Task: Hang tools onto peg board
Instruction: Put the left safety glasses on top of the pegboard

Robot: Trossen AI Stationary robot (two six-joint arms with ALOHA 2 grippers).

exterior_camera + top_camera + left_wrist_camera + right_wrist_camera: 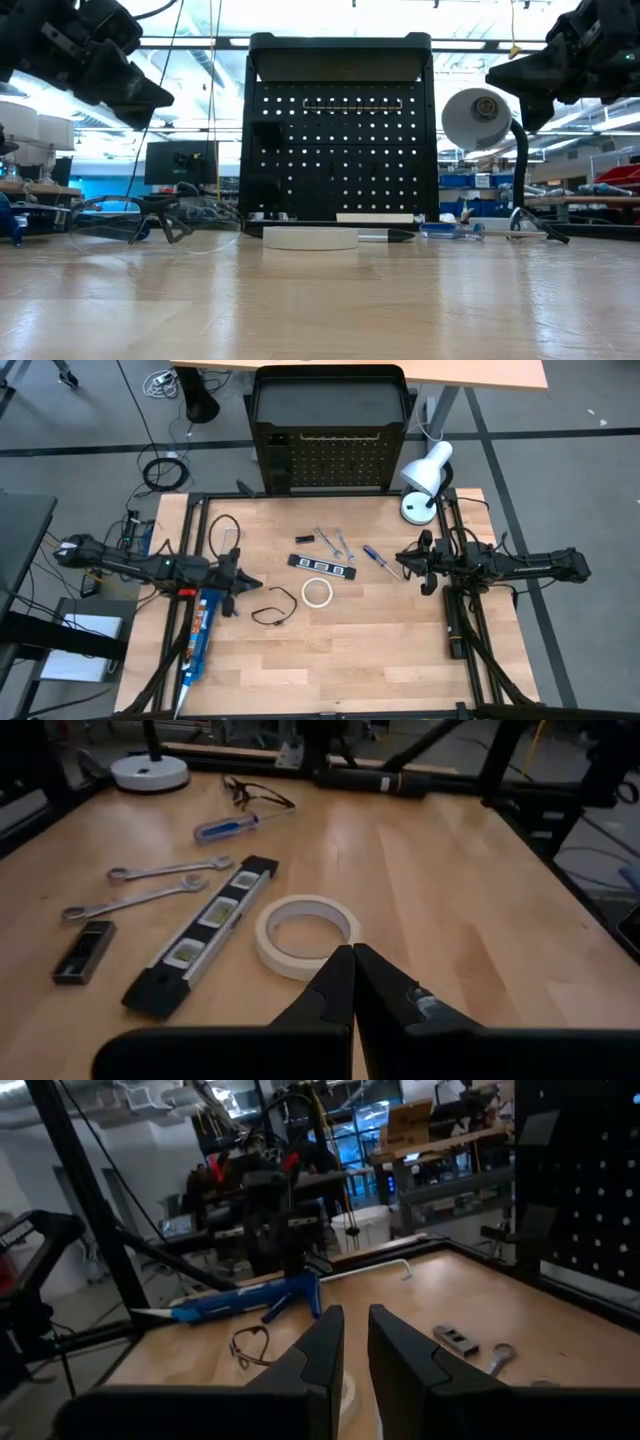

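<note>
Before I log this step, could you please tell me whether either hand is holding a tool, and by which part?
Nothing is held. The left hand is shut and empty, pointing toward the tape ring; the right hand hangs empty, fingers slightly apart.

Workshop or lab: exposed ceiling ducts (pixel 150 1100), cluttered benches (pixel 440 1150), monitor (pixel 180 160) behind table

table (pixel 400 650): pale smooth wood | peg board (pixel 330 460): matt black metal | wrenches (pixel 150 885): shiny metal

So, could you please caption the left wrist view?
Shut left gripper pointing toward white tape ring, beside black level and silver wrenches.
</note>
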